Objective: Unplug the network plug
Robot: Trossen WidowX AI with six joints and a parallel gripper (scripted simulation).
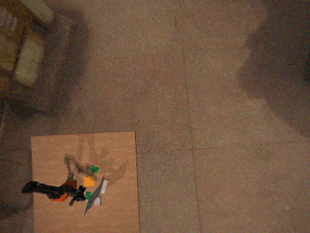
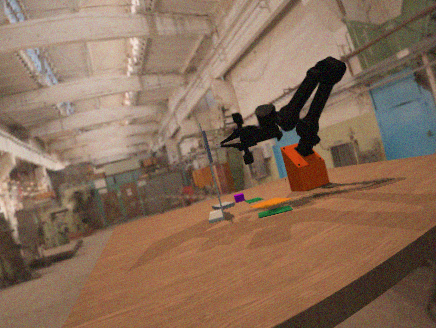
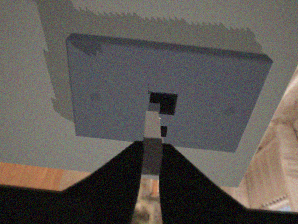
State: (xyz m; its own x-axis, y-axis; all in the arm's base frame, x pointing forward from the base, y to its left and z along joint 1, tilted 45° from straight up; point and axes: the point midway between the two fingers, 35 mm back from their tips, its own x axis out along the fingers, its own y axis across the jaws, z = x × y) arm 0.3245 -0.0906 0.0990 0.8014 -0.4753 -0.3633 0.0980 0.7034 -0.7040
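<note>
Fingers nearly shut, clamped on plug, socket at 12 o'clock; risk: off-axis pull jams it.

A: Small purple cube, just beside a flat green strip.

B: Second flat green strip, nearer the exterior camera, apart from the first.

A: Farther back, large blue metal door in a pale wall; white roof beams overhead.

B: From above, speckled brown concrete floor crossed by thin seams; blurred wooden crate at top left.
</note>
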